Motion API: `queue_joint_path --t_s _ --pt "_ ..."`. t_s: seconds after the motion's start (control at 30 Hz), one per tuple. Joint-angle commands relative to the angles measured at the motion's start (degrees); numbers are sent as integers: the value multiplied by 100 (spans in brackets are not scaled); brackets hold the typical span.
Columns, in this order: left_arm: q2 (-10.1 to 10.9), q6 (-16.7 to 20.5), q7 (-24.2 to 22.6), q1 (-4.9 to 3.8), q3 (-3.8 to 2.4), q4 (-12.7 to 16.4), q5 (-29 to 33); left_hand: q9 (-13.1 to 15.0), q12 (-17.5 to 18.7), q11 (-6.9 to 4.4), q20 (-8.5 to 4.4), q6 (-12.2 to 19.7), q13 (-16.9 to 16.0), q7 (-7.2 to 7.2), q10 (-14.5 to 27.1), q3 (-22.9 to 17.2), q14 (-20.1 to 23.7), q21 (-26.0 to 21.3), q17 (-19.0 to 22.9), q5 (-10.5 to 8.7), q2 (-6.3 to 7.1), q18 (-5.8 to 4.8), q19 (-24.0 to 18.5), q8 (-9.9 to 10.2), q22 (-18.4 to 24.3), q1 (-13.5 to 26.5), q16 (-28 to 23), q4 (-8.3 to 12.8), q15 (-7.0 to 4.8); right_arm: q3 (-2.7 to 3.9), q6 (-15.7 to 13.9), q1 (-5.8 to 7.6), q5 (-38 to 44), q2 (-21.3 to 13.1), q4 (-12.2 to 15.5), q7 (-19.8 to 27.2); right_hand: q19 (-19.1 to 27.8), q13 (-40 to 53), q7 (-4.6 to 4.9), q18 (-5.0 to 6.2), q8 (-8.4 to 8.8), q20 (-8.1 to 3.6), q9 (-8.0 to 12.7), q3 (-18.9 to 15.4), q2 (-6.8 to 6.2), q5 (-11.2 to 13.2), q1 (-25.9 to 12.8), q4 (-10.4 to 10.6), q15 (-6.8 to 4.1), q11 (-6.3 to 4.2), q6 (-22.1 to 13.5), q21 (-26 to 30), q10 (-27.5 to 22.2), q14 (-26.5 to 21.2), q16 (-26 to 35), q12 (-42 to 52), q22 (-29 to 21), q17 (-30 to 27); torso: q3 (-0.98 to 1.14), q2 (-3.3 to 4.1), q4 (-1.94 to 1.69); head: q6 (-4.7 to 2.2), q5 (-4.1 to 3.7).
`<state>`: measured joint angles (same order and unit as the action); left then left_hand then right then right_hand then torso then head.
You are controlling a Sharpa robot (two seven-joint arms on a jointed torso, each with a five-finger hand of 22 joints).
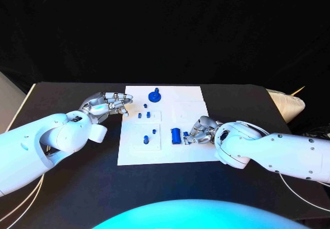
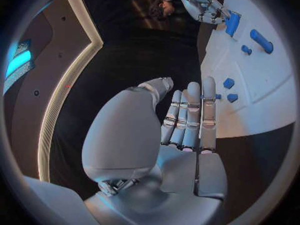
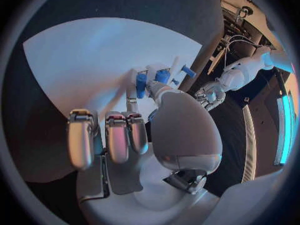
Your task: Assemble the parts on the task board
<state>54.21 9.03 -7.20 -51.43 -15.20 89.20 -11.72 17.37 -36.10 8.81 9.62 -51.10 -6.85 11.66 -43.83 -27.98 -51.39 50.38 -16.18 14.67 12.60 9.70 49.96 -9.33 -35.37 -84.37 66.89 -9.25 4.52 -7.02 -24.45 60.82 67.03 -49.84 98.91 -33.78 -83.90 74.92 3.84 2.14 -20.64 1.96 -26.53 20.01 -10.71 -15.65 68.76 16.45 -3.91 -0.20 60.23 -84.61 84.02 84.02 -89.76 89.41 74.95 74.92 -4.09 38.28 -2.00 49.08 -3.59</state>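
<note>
The white task board (image 1: 165,155) lies mid-table. On it are a round blue knob (image 1: 155,96) at the far end, small blue pegs (image 1: 144,115), a long blue part (image 1: 146,139) and an upright blue block (image 1: 176,135). My right hand (image 1: 201,131) is above the board's right side; thumb and a finger pinch a small blue part (image 3: 162,76) right next to the block (image 3: 142,82), with the other fingers curled in. My left hand (image 1: 107,106) hovers at the board's left edge, holding nothing, its fingers (image 2: 190,115) straight and together, near two small blue parts (image 2: 230,90).
The black table (image 1: 68,95) extends on both sides of the board. A beige object (image 1: 289,102) sits off the table's far right corner. Pale cables (image 1: 27,195) hang by my left arm.
</note>
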Motion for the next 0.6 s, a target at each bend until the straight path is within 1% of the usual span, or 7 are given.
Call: queue_joint_path --t_s 0.03,0.2,0.37,0.47,0.5,0.53,0.6 --pt "-13 -105 -17 0 -5 5 18 -7 -6 1 14 16 8 39 41 -22 -39 -23 6 35 -38 85 44 -27 6 13 -31 -5 7 -2 -164 -4 138 29 -13 26 -459 1486 17 -86 4 -8 1 -37 -17 -19 -60 2 -16 -11 11 19 576 598 -24 15 1204 1508 1 5 4 1 9" --pt "-16 -105 -14 0 -5 -1 18 -7 -5 3 15 17 12 40 48 -25 -37 -25 6 36 -43 84 43 -28 7 18 -32 -12 9 -1 -264 -4 154 36 -4 66 -459 1487 17 -86 3 -8 0 -39 -12 -19 -68 6 -16 -11 13 18 578 598 -24 17 1205 1508 6 5 5 3 9" --pt "-21 -106 -14 0 -5 -8 18 -7 -5 3 15 17 12 40 48 -25 -37 -25 6 36 -43 84 43 -28 7 18 -32 -12 9 -1 -326 -4 170 33 11 105 -456 1483 22 -83 -2 -7 -4 -117 -32 28 -204 22 -12 -7 14 33 573 598 -24 8 1199 1508 7 1 10 0 21" --pt "-24 -108 -15 0 -5 -9 18 -7 -5 3 15 17 12 40 48 -25 -37 -25 6 36 -43 84 43 -28 7 18 -32 -12 9 -1 -305 -4 171 30 14 125 -457 1484 25 -83 -4 -4 -5 -222 -60 90 -341 25 -10 -3 11 33 574 598 -24 10 1200 1508 7 -1 8 4 19" --pt "-25 -108 -15 0 -5 -10 18 -7 -5 3 15 17 12 40 48 -25 -37 -25 6 36 -43 84 43 -28 7 18 -32 -12 9 -1 -285 -4 168 29 17 133 -458 1484 24 -84 -6 -4 -6 -265 -68 81 -383 25 -9 -4 12 29 574 598 -24 9 1203 1508 7 -2 8 6 18" --pt "-26 -108 -15 0 -5 -11 18 -7 -5 3 15 17 12 40 48 -25 -37 -25 6 36 -43 84 43 -28 7 18 -32 -12 9 -1 -261 -4 160 26 21 140 -459 1484 20 -84 -9 -5 -9 -323 -72 -30 -422 19 -12 -8 10 29 574 598 -24 10 1205 1508 7 -3 8 8 17" --pt "-27 -106 -15 0 -5 -14 18 -7 -5 3 15 17 12 40 48 -25 -37 -25 6 36 -43 84 43 -28 7 18 -32 -12 9 -1 -223 -4 138 23 28 155 -458 1482 19 -83 -12 -6 -12 -396 -94 -102 -473 23 -13 -8 8 34 572 598 -24 4 1204 1508 7 -4 9 9 15"
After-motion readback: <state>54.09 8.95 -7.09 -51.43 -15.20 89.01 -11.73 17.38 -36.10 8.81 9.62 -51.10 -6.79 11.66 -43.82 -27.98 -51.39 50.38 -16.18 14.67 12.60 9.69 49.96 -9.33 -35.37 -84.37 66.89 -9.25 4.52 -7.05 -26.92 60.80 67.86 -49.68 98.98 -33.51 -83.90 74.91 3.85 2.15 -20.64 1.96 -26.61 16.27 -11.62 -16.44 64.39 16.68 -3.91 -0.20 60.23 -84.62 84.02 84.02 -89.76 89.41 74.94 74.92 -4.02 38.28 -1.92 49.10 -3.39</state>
